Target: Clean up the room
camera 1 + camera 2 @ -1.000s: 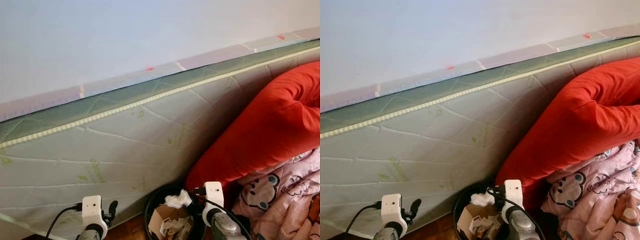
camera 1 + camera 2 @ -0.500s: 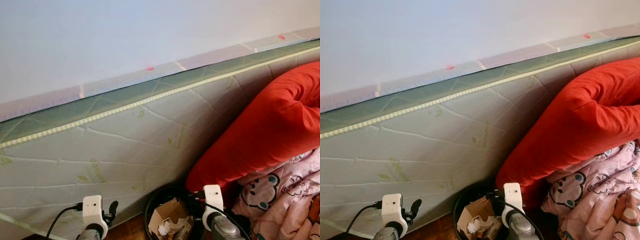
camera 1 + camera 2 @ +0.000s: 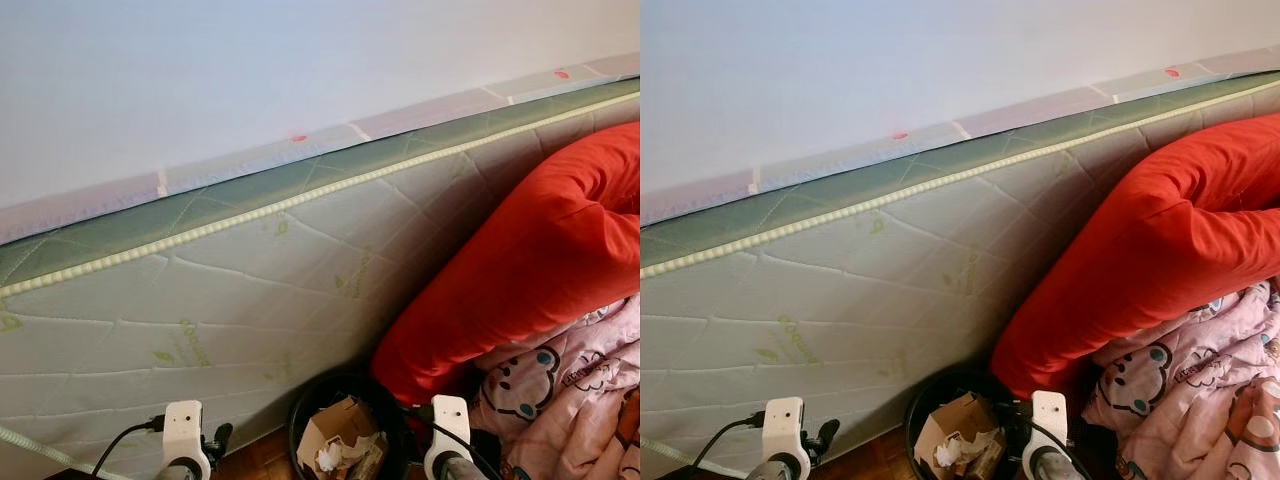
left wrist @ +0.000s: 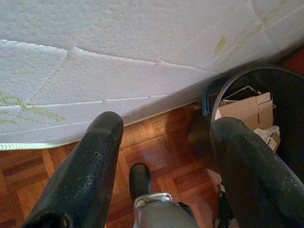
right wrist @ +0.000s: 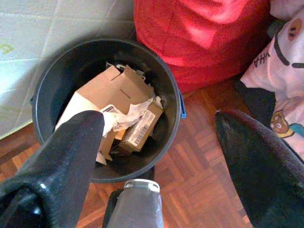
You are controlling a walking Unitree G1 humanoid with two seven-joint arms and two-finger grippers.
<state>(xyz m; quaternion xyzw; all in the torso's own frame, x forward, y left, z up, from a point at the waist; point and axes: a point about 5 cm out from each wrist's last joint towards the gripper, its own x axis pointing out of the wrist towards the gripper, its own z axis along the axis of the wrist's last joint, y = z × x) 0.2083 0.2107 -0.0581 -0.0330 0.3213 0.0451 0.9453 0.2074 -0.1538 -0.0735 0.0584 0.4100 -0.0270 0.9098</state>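
Mattress: it leans on its long edge against the wall; if I turn carelessly my left arm could nudge it and bring it sliding down over the bin
Red cushion: it slumps against the mattress and hangs just over the bin's far rim; in my judgement it could sag in and cover the opening
Pink bedding: a printed heap lies just beside my right arm; a low swing could snag the fabric and drag it along
Wood floor: parquet, bare around the bin; a knock here would send the bin skating
Bin: the dark round trash bin stands on the floor, close against the mattress foot; it holds the room's rubbish, and tipping it would undo that work
Cardboard box: it lies crumpled inside the bin, one flap rising near the rim; it could catch a finger as I pull away
Crumpled tissue: white, resting on the cardboard inside the bin; light enough to be flicked back out
Right gripper: above the bin's near edge, fingers spread wide and holding nothing
Left gripper: low above the floor beside the bin, jaws wide and empty
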